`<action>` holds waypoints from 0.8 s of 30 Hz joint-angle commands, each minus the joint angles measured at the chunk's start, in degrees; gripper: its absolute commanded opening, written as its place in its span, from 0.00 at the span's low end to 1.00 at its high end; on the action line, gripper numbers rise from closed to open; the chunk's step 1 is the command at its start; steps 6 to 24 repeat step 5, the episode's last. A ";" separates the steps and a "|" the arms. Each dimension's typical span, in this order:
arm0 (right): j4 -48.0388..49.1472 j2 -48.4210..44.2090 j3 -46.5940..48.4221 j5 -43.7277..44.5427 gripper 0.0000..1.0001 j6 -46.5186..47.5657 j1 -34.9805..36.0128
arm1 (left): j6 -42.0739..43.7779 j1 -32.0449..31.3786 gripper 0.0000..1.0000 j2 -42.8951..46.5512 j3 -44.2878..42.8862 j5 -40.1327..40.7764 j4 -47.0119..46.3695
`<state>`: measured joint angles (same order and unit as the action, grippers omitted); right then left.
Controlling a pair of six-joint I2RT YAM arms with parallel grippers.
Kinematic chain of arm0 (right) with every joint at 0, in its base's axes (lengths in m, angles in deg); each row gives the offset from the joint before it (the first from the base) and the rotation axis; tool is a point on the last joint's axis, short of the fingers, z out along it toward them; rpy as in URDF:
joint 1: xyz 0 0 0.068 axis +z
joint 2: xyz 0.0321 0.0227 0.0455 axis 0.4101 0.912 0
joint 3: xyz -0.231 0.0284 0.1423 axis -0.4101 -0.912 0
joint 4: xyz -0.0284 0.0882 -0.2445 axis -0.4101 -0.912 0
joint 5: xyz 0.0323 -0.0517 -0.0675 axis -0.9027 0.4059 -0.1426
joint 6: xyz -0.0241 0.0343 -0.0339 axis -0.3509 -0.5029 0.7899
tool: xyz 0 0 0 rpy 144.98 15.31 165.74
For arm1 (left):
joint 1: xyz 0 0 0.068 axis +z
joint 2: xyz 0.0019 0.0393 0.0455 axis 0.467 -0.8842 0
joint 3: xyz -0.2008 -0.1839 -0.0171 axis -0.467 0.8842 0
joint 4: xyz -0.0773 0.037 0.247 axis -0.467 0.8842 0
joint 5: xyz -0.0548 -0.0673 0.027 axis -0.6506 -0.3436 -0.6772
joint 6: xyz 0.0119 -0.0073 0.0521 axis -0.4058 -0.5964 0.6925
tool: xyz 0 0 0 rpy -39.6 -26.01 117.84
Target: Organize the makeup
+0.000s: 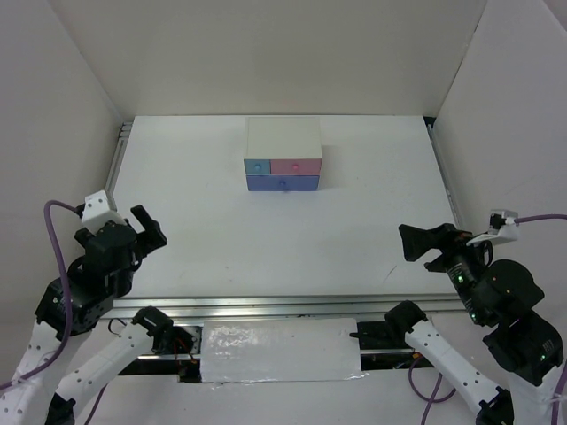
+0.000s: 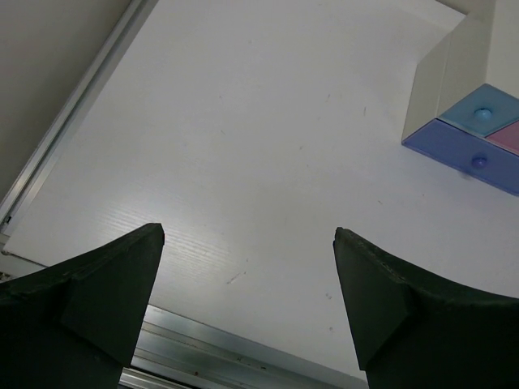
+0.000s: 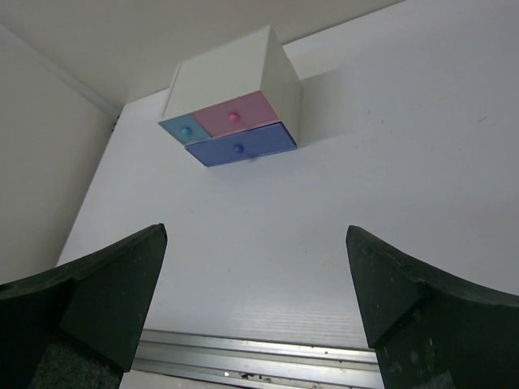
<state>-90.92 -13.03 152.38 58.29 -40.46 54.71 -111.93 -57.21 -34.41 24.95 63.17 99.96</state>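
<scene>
**Both arms parked wide, no makeup in sight**

Makeup: none visible in any view, neither on the table [image 1: 221,239] nor in either tool. The white box [image 1: 283,137] shows three drawers, all seemingly shut: light blue drawer [image 1: 256,166], pink drawer [image 1: 295,166], and violet drawer [image 1: 283,182] beneath them. My guess is the items lie inside the box; I cannot confirm it.

Left gripper [image 2: 249,243]: jaws wide, nothing between them, well in front of the box and off to its left.

Right gripper [image 3: 256,239]: equally wide and empty, well in front of the box and off to its right.

Step, as I judge it: sorting looks finished. The next move calls for little beyond checking that the drawers sit flush.

Nothing lies between either arm and the box. A metal rail [image 1: 292,304] runs well in front of it.
</scene>
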 commanded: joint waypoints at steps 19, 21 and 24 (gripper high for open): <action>0.93 0.71 -1.08 1.00 1.00 1.16 0.35 | 1.32 0.19 0.99 1.43 0.55 -1.14 -3.32; 0.93 0.71 -1.08 1.00 1.00 1.16 0.35 | 1.32 0.19 0.99 1.43 0.55 -1.14 -3.32; 0.93 0.71 -1.08 1.00 1.00 1.16 0.35 | 1.32 0.19 0.99 1.43 0.55 -1.14 -3.32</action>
